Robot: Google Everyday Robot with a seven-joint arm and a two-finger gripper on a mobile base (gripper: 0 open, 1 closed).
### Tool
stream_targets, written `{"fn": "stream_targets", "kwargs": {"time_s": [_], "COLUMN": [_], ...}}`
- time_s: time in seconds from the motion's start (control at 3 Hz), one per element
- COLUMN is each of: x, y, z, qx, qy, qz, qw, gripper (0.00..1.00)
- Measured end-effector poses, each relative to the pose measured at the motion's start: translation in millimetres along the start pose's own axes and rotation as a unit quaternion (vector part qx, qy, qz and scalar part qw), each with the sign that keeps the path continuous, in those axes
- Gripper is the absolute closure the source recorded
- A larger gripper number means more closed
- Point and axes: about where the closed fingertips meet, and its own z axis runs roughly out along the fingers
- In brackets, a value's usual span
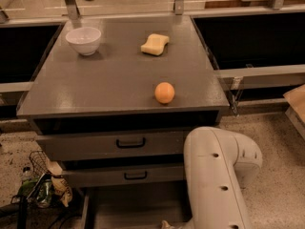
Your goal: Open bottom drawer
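Down beside the gripper, tucked under the arm to work the bottom drawer alongside, seemingly drawn out; cannot tell grip.

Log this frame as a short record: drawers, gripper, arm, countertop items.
bottom drawer: appears pulled out, inside showing; front panel out of frame
top drawer: black handle visible
middle drawer: smaller black handle visible
gripper: at the picture's bottom edge, over the bottom drawer, mostly cut off
arm: white, lower right
countertop: white bowl, yellow sponge, orange
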Motion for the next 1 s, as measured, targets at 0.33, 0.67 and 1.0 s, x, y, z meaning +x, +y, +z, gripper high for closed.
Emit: {"fn": "stream_targets", "kwargs": {"time_s": [0.33, 0.67, 1.0], "x": [10, 52, 44], "y": [13, 61, 53], "z": [-3, -22, -23], "qx": [-0.003, -0.001, 0.011], "qy": [0.003, 0.015, 0.004], "qz": [-0.004, -0.026, -0.04], "qw": [1.0, 0.9995, 0.9991], "gripper": [0.0, 0.0, 0.0]}}
